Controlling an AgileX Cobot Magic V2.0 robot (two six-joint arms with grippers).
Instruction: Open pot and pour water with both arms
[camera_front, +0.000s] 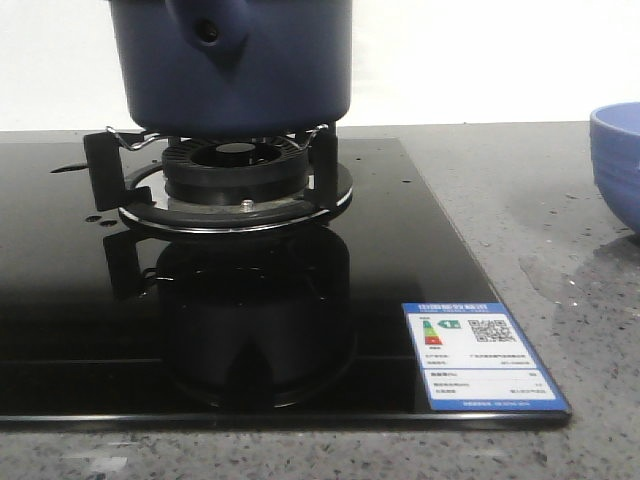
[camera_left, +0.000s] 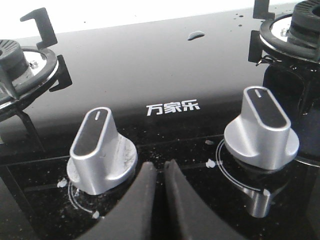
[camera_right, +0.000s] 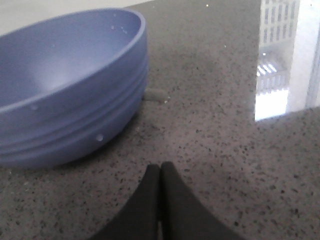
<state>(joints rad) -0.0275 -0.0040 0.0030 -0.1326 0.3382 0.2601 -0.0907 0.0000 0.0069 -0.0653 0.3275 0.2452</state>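
Note:
The dark navy-blue pot (camera_front: 235, 70) sits on the burner's pan supports at the top of the front view, its handle stub (camera_front: 212, 30) with a dark hole facing me. Its top and lid are cut off by the frame. My left gripper (camera_left: 159, 166) is shut and empty, low over the black glass hob between two silver knobs. My right gripper (camera_right: 160, 167) is shut and empty, just above the grey speckled counter beside the lighter blue ribbed bowl (camera_right: 70, 85). Neither gripper shows in the front view.
The burner (camera_front: 235, 170) stands on the black glass hob (camera_front: 390, 260), with an energy label (camera_front: 475, 355) at its front right corner. The bowl (camera_front: 618, 160) stands on the counter at the right edge. Knobs (camera_left: 100, 150) (camera_left: 262, 130) flank the left gripper.

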